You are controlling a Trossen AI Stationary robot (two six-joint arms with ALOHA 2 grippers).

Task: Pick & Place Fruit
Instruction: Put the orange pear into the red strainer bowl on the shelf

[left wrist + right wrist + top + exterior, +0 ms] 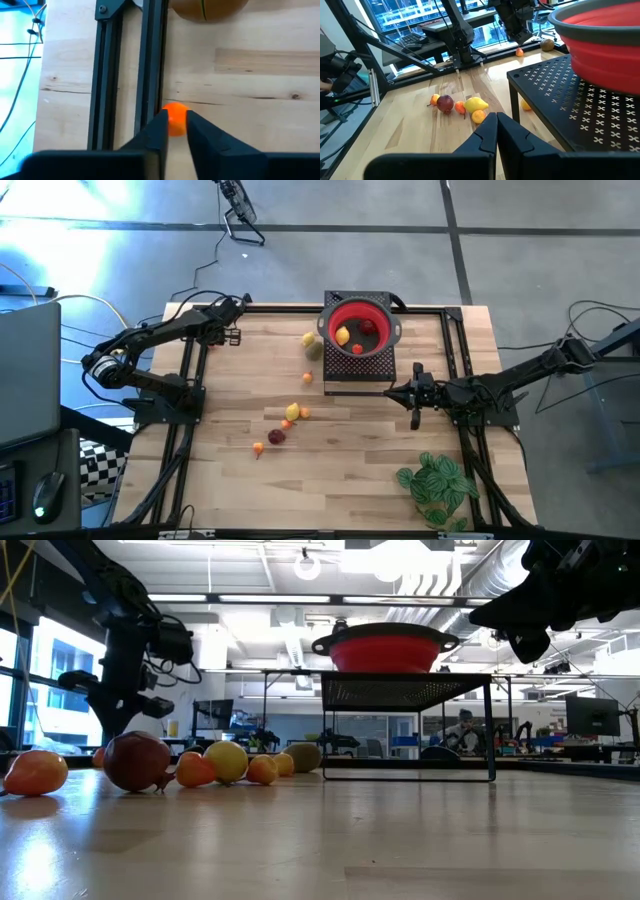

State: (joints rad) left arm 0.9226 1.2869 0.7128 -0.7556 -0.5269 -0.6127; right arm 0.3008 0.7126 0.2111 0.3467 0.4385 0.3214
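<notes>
Several small fruits lie on the table: a dark red one [276, 436], a yellow one [292, 412], orange ones [307, 378] and a brownish-green one [315, 348]. More sit in the red bowl [385, 320] on the black perforated stand [360, 370]. My left gripper [176, 122] is open near the table's far left corner [236, 336]. It hovers above an orange fruit [175, 111] that rests on the wood beside a black rail, and the fruit shows through the gap between its fingers. My right gripper [496, 125] is shut and empty, by the stand's near right corner [412, 395].
Black rails [150, 60] frame the tabletop. A green leafy plant [438, 485] stands near the near right corner. The stand [405, 730] lifts the bowl well above the wood. A cluster of fruits [455, 105] lies in the table's middle, with bare wood around it.
</notes>
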